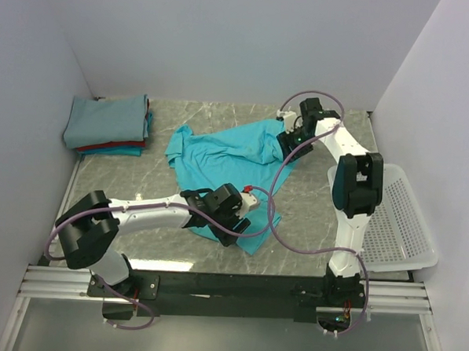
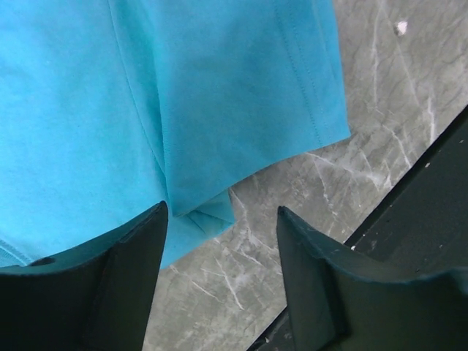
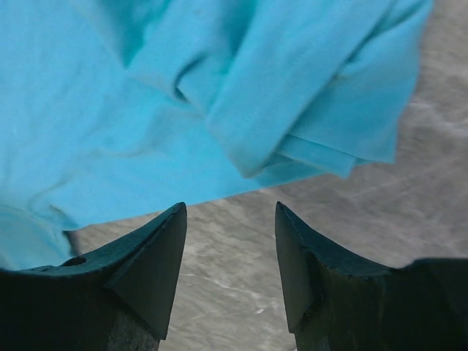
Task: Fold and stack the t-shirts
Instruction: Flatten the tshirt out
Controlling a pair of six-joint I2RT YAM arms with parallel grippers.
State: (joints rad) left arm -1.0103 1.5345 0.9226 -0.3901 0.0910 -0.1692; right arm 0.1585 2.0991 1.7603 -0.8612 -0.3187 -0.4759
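A bright turquoise t-shirt (image 1: 231, 156) lies crumpled across the middle of the grey marble table. My left gripper (image 1: 230, 222) hovers over its near corner, open and empty; in the left wrist view the shirt's hem corner (image 2: 212, 212) lies between and just ahead of the fingers (image 2: 124, 278). My right gripper (image 1: 287, 144) is at the shirt's far right edge, open and empty; the right wrist view shows bunched turquoise folds (image 3: 292, 124) just ahead of bare table. A stack of folded shirts (image 1: 107, 122), grey-blue on top with red and teal below, sits at the far left.
A white plastic mesh basket (image 1: 393, 223) stands at the right edge of the table, beside the right arm. White walls close in the left, back and right. The table's black front rail (image 2: 431, 219) runs close to the left gripper.
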